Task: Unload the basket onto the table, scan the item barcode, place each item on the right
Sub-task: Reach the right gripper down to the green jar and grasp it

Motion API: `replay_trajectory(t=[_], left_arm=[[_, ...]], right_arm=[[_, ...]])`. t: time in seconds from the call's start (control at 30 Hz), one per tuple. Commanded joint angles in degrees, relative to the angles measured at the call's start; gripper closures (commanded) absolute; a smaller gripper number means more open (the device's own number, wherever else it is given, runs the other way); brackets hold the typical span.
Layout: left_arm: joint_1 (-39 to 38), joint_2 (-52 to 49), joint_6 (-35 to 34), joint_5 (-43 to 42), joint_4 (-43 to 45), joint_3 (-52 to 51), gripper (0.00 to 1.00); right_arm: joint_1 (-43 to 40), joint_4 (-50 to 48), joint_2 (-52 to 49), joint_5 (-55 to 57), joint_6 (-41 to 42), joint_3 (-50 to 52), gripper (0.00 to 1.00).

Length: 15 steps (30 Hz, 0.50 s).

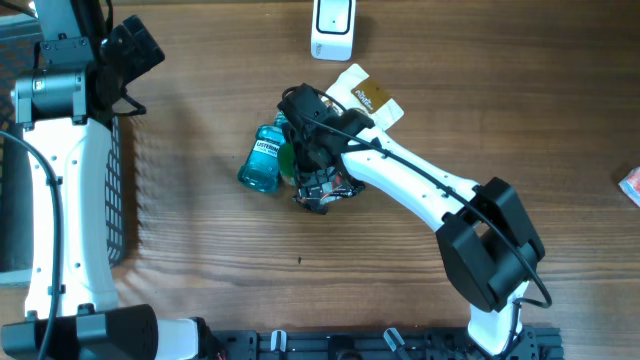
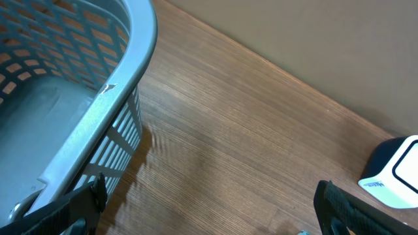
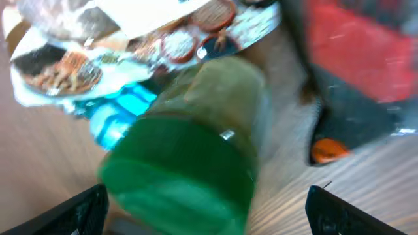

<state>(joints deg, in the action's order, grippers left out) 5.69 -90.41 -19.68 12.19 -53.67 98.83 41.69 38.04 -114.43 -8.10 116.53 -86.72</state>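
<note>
1. Wood-grain worktop [image 1: 500, 90] under both arms; white scanner [image 1: 333, 28] at 12 o'clock in the overhead view, close to the far edge.
2. Near the middle of the worktop, slightly toward 9 o'clock, a small heap of goods. Blue mouthwash bottle [image 1: 262, 162] lying on its side at the heap's 9 o'clock edge, white-and-gold packet [image 1: 365, 95] at its 1 o'clock edge.
3. Green-capped bottle [image 3: 189, 156] in the heap, touching the mouthwash bottle's 3 o'clock side. Large and blurred in the right wrist view, cap toward the lens.
4. Right pincer [image 3: 206, 219] over the heap, arm reaching in from 5 o'clock. Released: fingers [image 3: 72, 212] spread to the two lower corners of its own view, green-capped bottle between them with a gap on each side, no grip visible.
5. In the same view, red-and-black packet [image 3: 362, 59] at 2 o'clock of the green cap and a foil snack packet [image 3: 130, 39] at 11 o'clock; print too blurred to read, no barcode discernible.
6. Left pincer [image 2: 212, 219] at 10 o'clock of the worktop, well apart from the heap. Released, fingers wide, only bare wood between them.
7. Grey mesh basket [image 2: 134, 46] along the 9 o'clock edge, just beside the left pincer.
8. Small red item [image 1: 632, 185] at the 3 o'clock edge, partly cut off by the frame.
</note>
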Motion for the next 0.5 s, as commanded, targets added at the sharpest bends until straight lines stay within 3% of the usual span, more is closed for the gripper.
replay_trajectory(t=[0.0,0.47], left_arm=[[0.2,1.4,-0.7,0.3,0.1,-0.3,0.0],[0.2,1.4,-0.7,0.3,0.2,-0.3,0.0]], right_arm=[[-0.1,-2.6,-1.5,0.9,-2.0,0.1,0.03],[-0.2,-2.4,-1.5,3.8,-2.7,0.1,0.0]])
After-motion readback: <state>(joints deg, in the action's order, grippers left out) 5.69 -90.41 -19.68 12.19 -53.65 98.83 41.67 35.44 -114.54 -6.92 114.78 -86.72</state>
